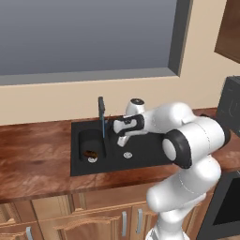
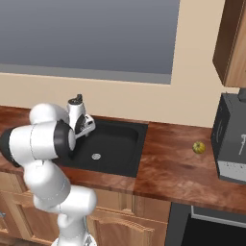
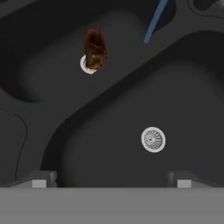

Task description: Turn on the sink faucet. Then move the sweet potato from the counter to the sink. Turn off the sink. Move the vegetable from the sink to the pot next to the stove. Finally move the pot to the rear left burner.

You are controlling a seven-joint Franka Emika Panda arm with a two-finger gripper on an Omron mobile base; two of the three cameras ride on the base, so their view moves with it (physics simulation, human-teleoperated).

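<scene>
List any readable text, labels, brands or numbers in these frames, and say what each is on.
None can be read.
The dark appliance on the counter at the right carries faint pale marks on its side, too small and blurred to read.
The sink, faucet and sweet potato bear no lettering.

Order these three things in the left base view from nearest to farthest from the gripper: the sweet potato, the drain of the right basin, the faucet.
1. Faucet: just left of the open gripper.
2. Right basin's drain: below the gripper.
3. Sweet potato: in the left basin, beyond the faucet.
</scene>
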